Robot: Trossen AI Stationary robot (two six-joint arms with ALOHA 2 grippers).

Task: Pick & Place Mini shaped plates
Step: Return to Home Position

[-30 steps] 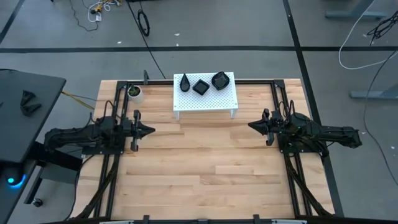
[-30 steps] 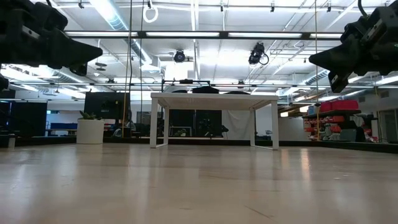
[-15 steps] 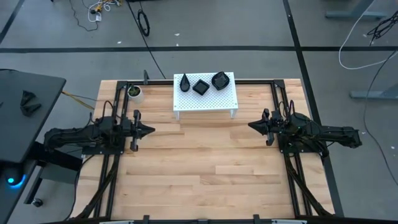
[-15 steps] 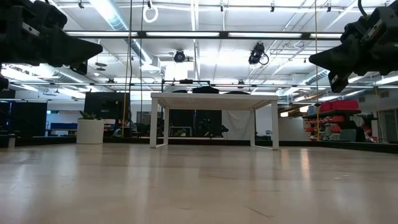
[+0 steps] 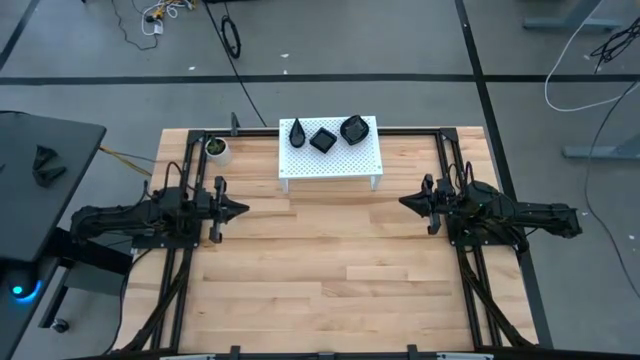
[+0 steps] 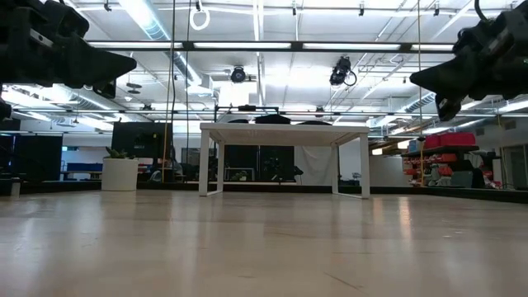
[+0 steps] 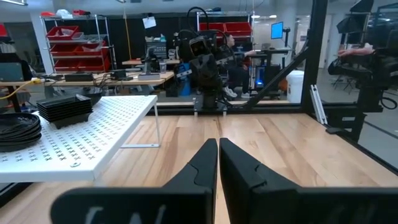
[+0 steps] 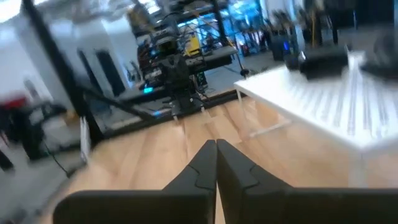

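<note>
Atop wood table (image 5: 330, 270): shelf (image 5: 340, 165), black plates (image 5: 322, 139); grey floor (image 5: 350, 40).

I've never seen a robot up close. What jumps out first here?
Three stacks of glossy black mini plates sit on a white perforated shelf at the far middle of the wooden table. On either side, the left gripper and right gripper hover over it, fingers shut, pointing at each other.

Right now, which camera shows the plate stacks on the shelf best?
The high view: all three plate stacks lie side by side on the white shelf, shapes plain. Low view shows them edge-on; each wrist view looks at them side-on.
</note>
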